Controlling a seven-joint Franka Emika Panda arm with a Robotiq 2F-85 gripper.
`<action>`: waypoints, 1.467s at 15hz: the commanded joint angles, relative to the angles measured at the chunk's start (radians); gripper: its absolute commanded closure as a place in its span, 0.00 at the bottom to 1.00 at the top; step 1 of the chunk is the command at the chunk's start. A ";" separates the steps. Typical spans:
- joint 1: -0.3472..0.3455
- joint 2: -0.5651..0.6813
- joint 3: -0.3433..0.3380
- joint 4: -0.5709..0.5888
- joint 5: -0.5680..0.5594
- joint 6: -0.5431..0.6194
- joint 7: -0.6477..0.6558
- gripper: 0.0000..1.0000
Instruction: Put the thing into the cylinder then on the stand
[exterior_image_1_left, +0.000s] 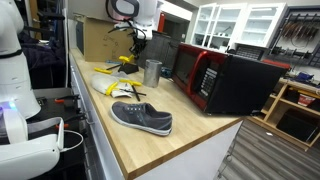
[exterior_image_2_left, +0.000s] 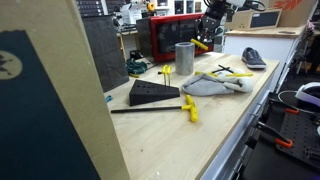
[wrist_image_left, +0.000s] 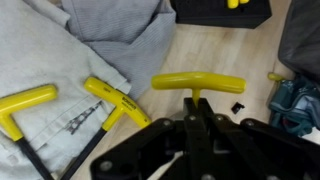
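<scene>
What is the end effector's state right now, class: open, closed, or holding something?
End effector: closed, holding the yellow T-handle tool by its shaft.

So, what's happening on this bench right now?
A robot arm's black gripper is shut on the shaft of a yellow T-handled tool, holding it above the wooden bench beside a crumpled grey cloth. A second yellow-handled tool lies on that cloth. The upright grey metal cylinder stands nearby, and the held tool is not in it yet.
</scene>
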 joint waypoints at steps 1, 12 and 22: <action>-0.005 -0.027 -0.029 0.062 0.106 -0.116 -0.066 0.98; -0.045 0.088 -0.073 0.212 0.280 -0.293 -0.114 0.98; -0.091 0.259 -0.089 0.308 0.511 -0.367 -0.211 0.98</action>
